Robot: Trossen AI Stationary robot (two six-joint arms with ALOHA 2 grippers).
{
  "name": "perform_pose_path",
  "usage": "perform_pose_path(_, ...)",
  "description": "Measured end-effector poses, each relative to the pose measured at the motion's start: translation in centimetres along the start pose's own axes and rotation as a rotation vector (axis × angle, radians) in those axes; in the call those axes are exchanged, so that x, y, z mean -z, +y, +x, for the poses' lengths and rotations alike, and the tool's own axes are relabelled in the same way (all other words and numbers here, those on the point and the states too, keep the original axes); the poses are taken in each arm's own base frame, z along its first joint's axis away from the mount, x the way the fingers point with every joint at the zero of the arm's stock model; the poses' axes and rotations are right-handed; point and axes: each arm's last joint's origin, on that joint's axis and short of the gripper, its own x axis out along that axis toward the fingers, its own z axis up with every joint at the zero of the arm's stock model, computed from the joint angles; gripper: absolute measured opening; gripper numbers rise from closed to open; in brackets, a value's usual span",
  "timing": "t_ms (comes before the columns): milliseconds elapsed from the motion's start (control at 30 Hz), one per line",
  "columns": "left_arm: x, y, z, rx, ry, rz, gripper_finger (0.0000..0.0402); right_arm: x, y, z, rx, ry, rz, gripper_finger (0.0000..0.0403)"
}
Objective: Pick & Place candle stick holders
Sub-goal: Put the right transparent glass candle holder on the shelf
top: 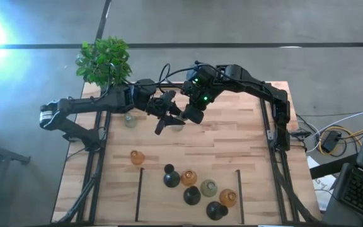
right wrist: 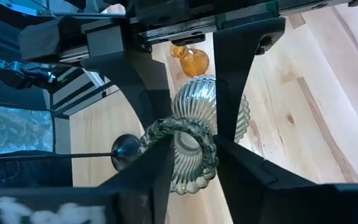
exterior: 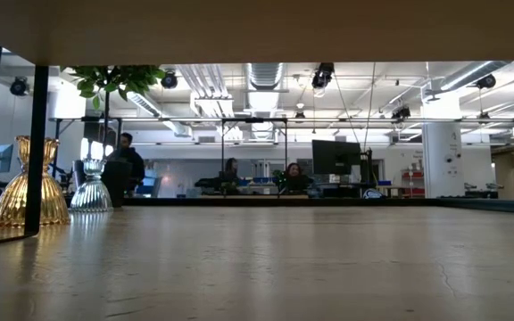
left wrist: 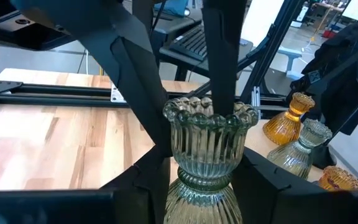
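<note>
Clear ribbed holder (left wrist: 207, 140) gripped by left tool (left wrist: 197, 168), right tool (right wrist: 191, 155) loosened around its neck.

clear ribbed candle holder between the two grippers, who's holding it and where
The left gripper clamps the clear ribbed candle holder at its neck; the right gripper straddles its neck.

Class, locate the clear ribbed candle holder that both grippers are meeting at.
In the high view, the clear ribbed candle holder sits mid-table between the left gripper and right gripper, beyond the amber holder.
</note>
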Motion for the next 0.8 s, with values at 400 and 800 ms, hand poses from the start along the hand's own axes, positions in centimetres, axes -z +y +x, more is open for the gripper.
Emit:
perform_pose_path(400, -1.4, -1.3, -2.5, -0.059, -0.053, 0.022, 0.0126, 1.7, 1.1, -5.0, 0.052, -0.068, -0.061, 0.0143)
perform_pose_path(800, -2.2, -5.0, -8.7, -0.296, -0.051, 0.017, 0.0126, 6.4, 1.0, -9.8, 0.333, -0.045, -0.096, 0.0086)
